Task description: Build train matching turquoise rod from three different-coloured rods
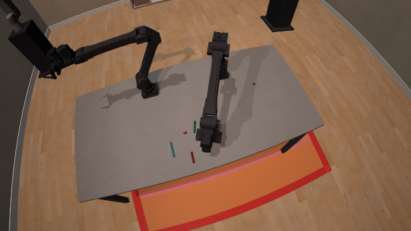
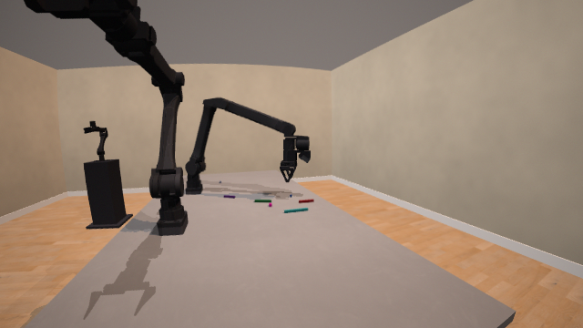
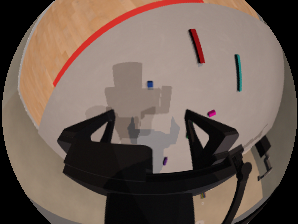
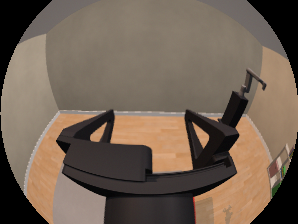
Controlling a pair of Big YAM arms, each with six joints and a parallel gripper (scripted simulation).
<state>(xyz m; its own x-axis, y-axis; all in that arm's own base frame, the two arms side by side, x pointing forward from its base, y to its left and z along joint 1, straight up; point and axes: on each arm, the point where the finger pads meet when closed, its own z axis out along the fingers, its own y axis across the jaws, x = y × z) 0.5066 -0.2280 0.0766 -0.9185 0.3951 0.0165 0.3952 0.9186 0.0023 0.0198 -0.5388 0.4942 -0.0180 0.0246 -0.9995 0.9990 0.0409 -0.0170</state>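
The left gripper [image 2: 287, 179] [image 3: 150, 112] hangs above the table [image 1: 128, 128] [image 2: 282, 255] [image 3: 100, 60], its fingers spread wide with nothing between them. In the left wrist view, a short blue rod [image 2: 291, 196] [image 3: 150, 84] lies on the table at twelve o'clock from this gripper, with a red rod [image 1: 192, 157] [image 2: 306, 200] [image 3: 197, 46] at two o'clock from the blue one.

Read the top view as a clock face. The turquoise rod [image 1: 172, 149] [image 2: 296, 210] [image 3: 238, 73] lies flat, with the red rod near it at four o'clock. At one o'clock from turquoise is a short magenta rod [image 1: 185, 132] [image 2: 270, 205] [image 3: 212, 113]; a green rod [image 1: 194, 126] [image 2: 262, 200] lies near magenta at two o'clock. A purple rod [image 1: 205, 101] [image 2: 229, 197] [image 3: 165, 161], partly hidden by the left arm, is at one o'clock from green. Well apart, at two o'clock from purple, sits a small dark blue piece [image 1: 253, 83] [image 2: 220, 182].

The rods all lie apart. The right gripper [image 1: 48, 75] [image 4: 149, 113] is stretched out beyond the table toward ten o'clock, empty, fingers wide apart.
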